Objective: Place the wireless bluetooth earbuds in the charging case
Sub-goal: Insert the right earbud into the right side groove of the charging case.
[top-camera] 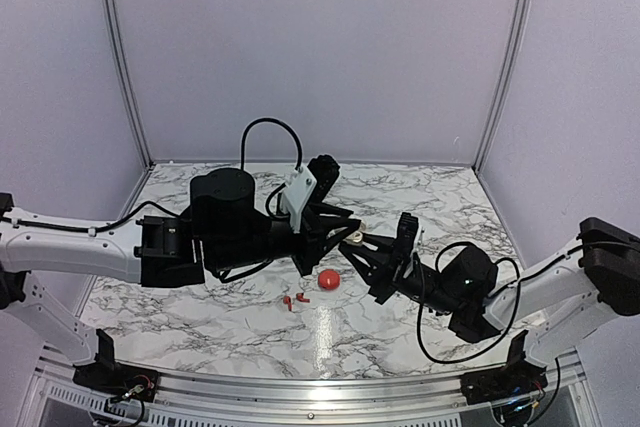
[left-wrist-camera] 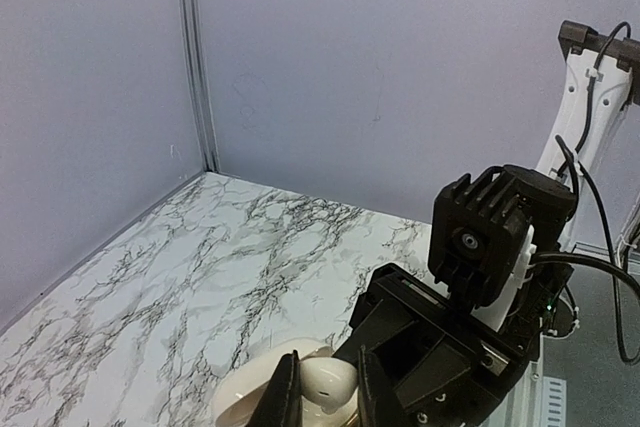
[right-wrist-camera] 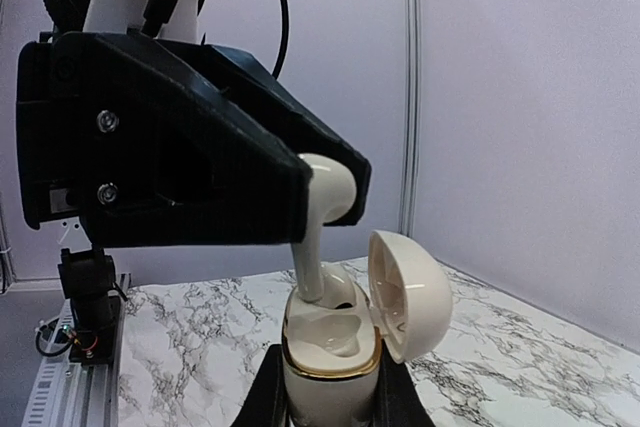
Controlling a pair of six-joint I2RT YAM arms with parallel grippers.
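Left gripper (left-wrist-camera: 325, 393) is closed on a white earbud (right-wrist-camera: 331, 179), pinching its rounded head between the two black fingers. The slim stem points straight down into the charging case (right-wrist-camera: 330, 352). The stem's tip is at the left side of the case's mouth; the head is above the rim. Right gripper (right-wrist-camera: 330, 402) is clamped on the lower body of the case from both sides, holding it upright. The case is glossy cream-white and egg-shaped, with a thin gold band around its mouth and a pale moulded inside. Its domed lid (right-wrist-camera: 405, 292) is swung open on the right-hand side. Both grippers meet over the middle of the marbled bench (top-camera: 200, 317). A red ball (top-camera: 328, 278) lies just nearer the arm bases, and two small red pieces (top-camera: 295, 299) lie beside it.
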